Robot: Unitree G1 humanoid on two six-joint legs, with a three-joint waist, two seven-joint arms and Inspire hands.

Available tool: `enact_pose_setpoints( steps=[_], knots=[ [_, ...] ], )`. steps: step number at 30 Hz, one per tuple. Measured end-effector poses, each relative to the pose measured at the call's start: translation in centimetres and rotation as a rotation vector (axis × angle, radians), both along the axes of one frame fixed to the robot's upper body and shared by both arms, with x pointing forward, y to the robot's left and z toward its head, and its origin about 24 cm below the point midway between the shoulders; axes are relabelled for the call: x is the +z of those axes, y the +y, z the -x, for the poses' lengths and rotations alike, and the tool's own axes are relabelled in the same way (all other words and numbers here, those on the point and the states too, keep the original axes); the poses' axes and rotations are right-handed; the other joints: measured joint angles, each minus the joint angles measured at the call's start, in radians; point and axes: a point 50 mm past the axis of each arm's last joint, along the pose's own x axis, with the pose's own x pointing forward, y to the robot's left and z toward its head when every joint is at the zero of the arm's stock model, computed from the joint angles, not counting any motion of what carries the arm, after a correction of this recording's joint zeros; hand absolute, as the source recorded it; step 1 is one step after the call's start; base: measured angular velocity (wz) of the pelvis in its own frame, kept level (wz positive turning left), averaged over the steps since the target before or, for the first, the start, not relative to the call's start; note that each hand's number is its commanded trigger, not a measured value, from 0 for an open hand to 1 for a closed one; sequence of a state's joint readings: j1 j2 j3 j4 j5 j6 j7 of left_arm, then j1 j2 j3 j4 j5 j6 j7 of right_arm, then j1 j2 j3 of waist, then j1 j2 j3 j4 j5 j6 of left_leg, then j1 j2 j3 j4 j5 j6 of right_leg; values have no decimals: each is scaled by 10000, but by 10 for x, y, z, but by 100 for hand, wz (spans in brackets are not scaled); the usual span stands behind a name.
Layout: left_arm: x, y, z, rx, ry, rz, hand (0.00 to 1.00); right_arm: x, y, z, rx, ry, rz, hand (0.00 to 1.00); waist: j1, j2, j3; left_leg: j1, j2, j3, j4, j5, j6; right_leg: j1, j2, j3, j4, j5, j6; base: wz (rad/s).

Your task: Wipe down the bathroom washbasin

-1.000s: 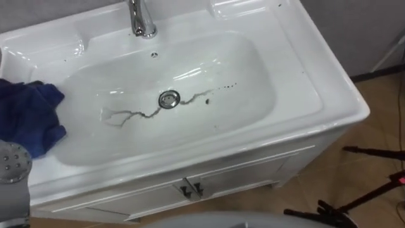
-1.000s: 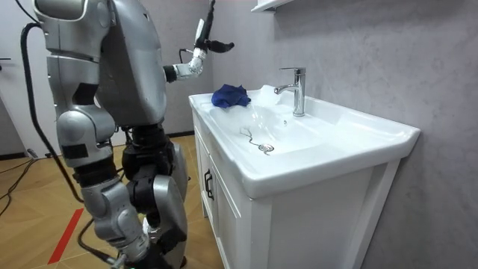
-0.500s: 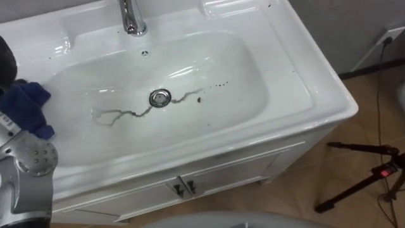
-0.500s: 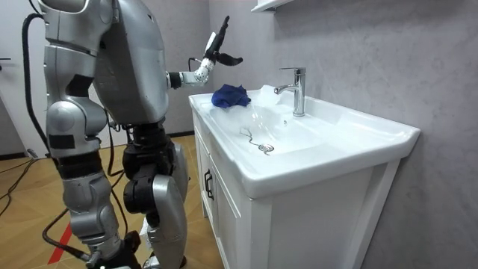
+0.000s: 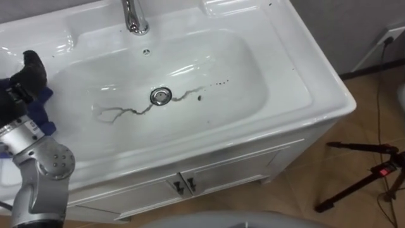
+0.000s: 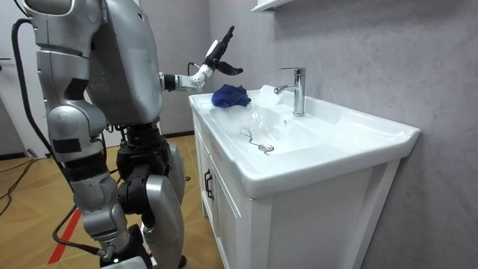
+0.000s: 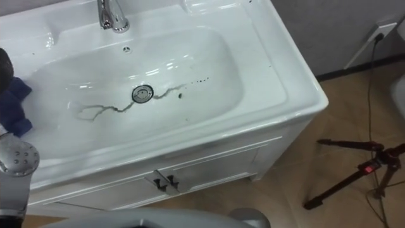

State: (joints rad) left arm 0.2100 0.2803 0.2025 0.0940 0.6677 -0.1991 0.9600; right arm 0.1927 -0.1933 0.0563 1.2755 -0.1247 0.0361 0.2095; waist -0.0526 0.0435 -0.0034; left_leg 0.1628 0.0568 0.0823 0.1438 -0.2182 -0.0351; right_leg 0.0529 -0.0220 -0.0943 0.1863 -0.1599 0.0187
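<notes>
The white basin (image 5: 285, 57) has dark streaks (image 5: 126, 113) running left and right of its drain (image 5: 160, 95). A blue cloth (image 5: 42, 115) lies crumpled on the rim at the basin's left end; in the room view the cloth (image 6: 230, 96) sits at the far end of the counter. My left hand (image 5: 28, 71) hovers above the cloth with its fingers straight and open, holding nothing. In the room view the left hand (image 6: 216, 55) is raised a little above and short of the cloth. My forearm hides part of the cloth.
A chrome faucet (image 5: 133, 16) stands at the back rim above the drain. Cabinet doors with small handles (image 5: 181, 185) are below the basin. A black tripod (image 5: 361, 183) stands on the wooden floor at the right. I stand in front of the cabinet.
My left hand has come down and forward over the blue cloth, and my forearm now covers more of it. The basin and cloth have not moved.
</notes>
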Motion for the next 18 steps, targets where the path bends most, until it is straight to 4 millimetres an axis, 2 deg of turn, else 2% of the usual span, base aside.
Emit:
enact_pose_setpoints(
  steps=[8,13,18],
  knots=[
    [-29,6,4,289,1741,387,0,0,0,5,-83,221,16,0,16,44,19,69,14,32,-4,0,0,8,27,86,32,16,-19,-4],
    [-52,12,11,757,3075,767,0,0,-1,7,-220,509,121,0,22,112,12,89,17,-3,-115,0,0,-3,44,106,21,21,-16,0],
    [-73,16,20,1114,4389,1228,0,0,-1,6,-337,542,143,0,37,181,41,60,16,-26,-125,-1,1,-25,47,108,18,28,-14,0]
  ],
)
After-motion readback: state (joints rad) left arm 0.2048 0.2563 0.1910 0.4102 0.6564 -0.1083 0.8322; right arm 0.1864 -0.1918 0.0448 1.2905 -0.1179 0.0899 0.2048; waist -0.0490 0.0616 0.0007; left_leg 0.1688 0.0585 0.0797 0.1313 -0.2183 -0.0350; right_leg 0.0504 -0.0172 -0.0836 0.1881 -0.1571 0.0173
